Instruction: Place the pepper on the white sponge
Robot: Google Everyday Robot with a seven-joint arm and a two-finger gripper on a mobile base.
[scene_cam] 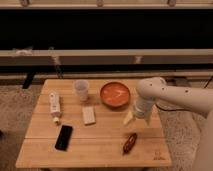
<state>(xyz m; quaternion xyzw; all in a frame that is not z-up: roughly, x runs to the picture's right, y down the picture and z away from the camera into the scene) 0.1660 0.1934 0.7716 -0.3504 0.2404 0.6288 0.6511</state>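
Wooden table [100, 152] carries the pepper [130, 143] near its front right edge, well apart from the white sponge [89, 115] at mid-table. Just behind the pepper hangs the gripper [136, 119], beside the orange bowl [115, 94]; it is wide open.

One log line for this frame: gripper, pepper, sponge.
stage: pre-grasp | gripper: over table, between orange bowl and pepper, apart from pepper | pepper: lying near front edge | white sponge: mid-table, nothing on it

Pretty much a robot test lab: gripper [130, 118] over a wooden table [100, 145], speckled carpet [15, 115] below, railed dark wall [100, 30] behind.
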